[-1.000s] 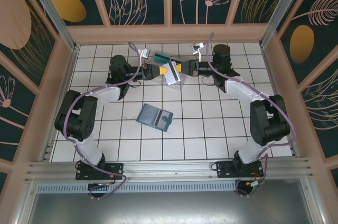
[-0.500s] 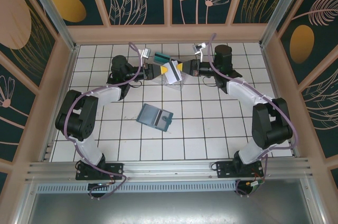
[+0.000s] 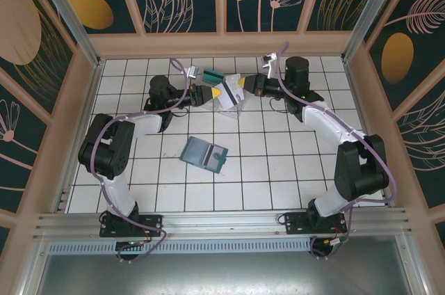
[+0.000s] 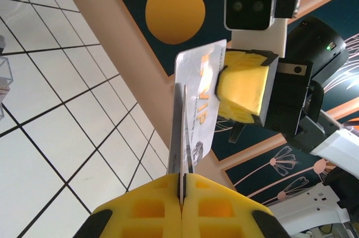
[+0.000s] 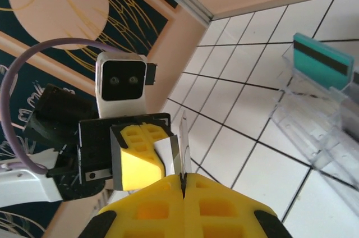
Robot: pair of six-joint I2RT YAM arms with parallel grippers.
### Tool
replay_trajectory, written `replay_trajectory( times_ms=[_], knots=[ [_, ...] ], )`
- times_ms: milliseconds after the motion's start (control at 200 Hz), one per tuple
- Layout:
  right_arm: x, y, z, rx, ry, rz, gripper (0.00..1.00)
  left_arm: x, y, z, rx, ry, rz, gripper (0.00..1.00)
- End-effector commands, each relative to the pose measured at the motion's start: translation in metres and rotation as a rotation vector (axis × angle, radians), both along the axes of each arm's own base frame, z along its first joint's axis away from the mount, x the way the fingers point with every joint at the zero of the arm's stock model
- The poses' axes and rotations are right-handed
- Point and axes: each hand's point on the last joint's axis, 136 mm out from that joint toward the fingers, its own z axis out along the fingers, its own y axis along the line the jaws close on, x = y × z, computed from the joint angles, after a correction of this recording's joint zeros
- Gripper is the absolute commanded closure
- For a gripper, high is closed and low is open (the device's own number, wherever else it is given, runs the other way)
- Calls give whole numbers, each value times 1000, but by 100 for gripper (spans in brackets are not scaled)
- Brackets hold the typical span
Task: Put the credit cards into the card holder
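You have both arms meeting at the far side of the table [image 3: 278,170], and each holds its own whitish card: the left gripper [image 4: 181,179] is pinched fully together on the one with the dark stripe [image 4: 196,92], and the right gripper [image 5: 183,177] is clamped just as tight on the lettered one, so the cards overlap in the air between them, above the clear tray [image 5: 314,128]. This reads as two cards that were together being drawn apart, one in each gripper. From the left wrist you see the right gripper's card obliquely, its lettered face showing, with the right arm's pads biting only a narrow margin, so treat that hold as light. The teal card [image 5: 321,57] stands on edge in the tray, dark stripe near its top, well apart from either set of fingers. The card holder [image 3: 204,152] lies open and flat on the tiles nearer you, between the two arms, blue-grey inside up, placed so a card can come down into its slots; I can see no card in it, so none is stowed yet. Before the arms move apart, be sure each has enough card to carry it alone, or it may pivot or drop back toward the tray.
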Motion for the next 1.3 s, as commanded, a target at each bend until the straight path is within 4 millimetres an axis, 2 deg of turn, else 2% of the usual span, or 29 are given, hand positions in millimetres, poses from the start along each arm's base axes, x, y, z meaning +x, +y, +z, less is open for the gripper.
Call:
replay_trajectory(
  times_ms=[0, 45, 110, 270, 430, 520, 546, 671, 996, 1171, 1291],
  knots=[
    [16, -12, 11, -70, -79, -28, 100, 8, 8, -1, 8, -24, 44, 97],
    [23, -16, 8, -105, -89, -38, 100, 7, 13, -15, 37, 10, 63, 98],
    [35, -20, 1, -186, -109, -50, 100, 7, 20, -20, 51, 16, 87, 98],
    [65, -19, -33, -379, -107, -32, 100, 9, 29, -33, 92, 37, 138, 98],
    [80, -11, -58, -468, -84, 36, 100, 7, 36, -39, 146, 39, 177, 98],
    [79, 1, -71, -490, -70, 83, 100, 9, 45, -50, 196, 55, 215, 98],
    [79, 5, -73, -499, -73, 95, 100, 8, 48, -40, 194, 32, 229, 98],
    [72, 24, -88, -544, -86, 176, 100, 9, 63, -44, 219, 43, 290, 98],
    [81, 27, -117, -786, -212, 238, 100, 5, 69, -47, 248, 41, 309, 97],
    [95, 26, -118, -903, -272, 229, 100, 4, 69, -49, 249, 44, 308, 97],
    [87, 33, -127, -939, -305, 296, 100, 4, 70, -49, 253, 44, 308, 97]
  ],
)
